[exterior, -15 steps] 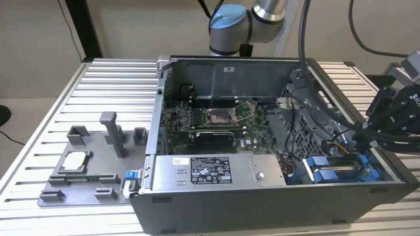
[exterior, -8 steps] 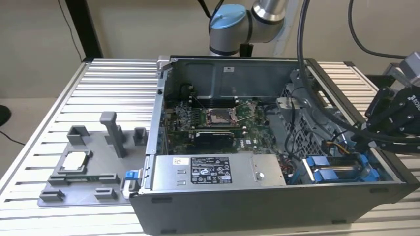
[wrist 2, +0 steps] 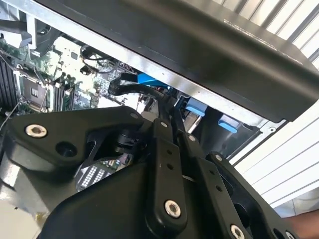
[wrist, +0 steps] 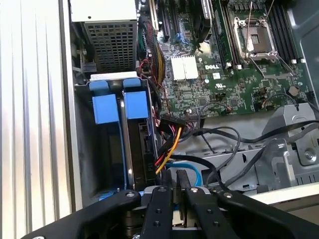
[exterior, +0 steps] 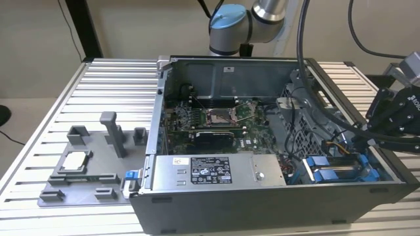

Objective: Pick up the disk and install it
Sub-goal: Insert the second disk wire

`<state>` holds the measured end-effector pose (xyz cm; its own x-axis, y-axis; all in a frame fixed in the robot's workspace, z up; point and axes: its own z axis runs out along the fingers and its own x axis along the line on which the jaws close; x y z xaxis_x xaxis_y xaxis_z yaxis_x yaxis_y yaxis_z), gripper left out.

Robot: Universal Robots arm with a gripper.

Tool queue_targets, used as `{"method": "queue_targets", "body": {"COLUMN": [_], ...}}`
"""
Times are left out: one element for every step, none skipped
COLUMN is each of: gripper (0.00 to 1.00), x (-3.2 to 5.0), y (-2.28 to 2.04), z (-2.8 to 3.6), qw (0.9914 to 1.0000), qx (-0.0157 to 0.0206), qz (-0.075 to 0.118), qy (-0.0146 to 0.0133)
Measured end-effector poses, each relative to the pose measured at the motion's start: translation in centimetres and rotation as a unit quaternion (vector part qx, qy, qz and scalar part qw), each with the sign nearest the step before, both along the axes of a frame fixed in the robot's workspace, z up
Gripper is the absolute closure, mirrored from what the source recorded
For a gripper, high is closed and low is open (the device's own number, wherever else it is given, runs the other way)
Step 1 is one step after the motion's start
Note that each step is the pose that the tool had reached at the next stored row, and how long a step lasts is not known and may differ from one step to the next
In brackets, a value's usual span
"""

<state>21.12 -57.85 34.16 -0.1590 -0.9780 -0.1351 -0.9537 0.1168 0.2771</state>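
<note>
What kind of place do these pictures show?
Probably a robotics test bench for computer assembly: an open grey metal computer case lies on a slatted aluminium table, beside a grey plastic parts fixture.

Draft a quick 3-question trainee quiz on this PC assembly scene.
1. True or false: the computer case has its side panel on, hiding the motherboard.
2. In the exterior view, where is the grey fixture tray relative to the case? A) on the exterior view's left B) on the exterior view's right C) inside it
3. Fill in: the disk carrier tabs in the drive bay near the gripper are coloured ____.

Key: 1 false; 2 A; 3 blue.
</note>
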Motion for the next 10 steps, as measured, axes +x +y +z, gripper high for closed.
{"method": "queue_targets", "body": {"gripper": [1.0, 1.0, 1.0, 1.0, 1.0, 1.0, 1.0, 1.0, 1.0, 1.0], "x": [0.0, -0.05, -0.16, -0.32, -0.51, -0.71, -0.93, -1.2, -1.55, -2.01], "y": [0.0, 0.01, 0.01, 0.0, 0.0, 0.0, 0.0, 0.0, 0.0, 0.0], "z": [0.0, 0.01, 0.04, 0.2, 0.44, 0.7, 0.97, 1.18, 1.3, 1.35], "qw": [1.0, 1.0, 1.0, 1.0, 1.0, 1.0, 1.0, 1.0, 1.0, 1.0], "qx": [0.0, 0.0, 0.0, -0.0001, -0.0001, 0.0, 0.0, 0.0, 0.0001, 0.0001], "qz": [0.0, 0.0, 0.0, 0.0, 0.0, 0.0, 0.0, 0.0, 0.0, 0.0], "qy": [0.0, 0.0, 0.0, 0.0, 0.0, 0.0, 0.0, 0.0, 0.0, -0.0004]}}
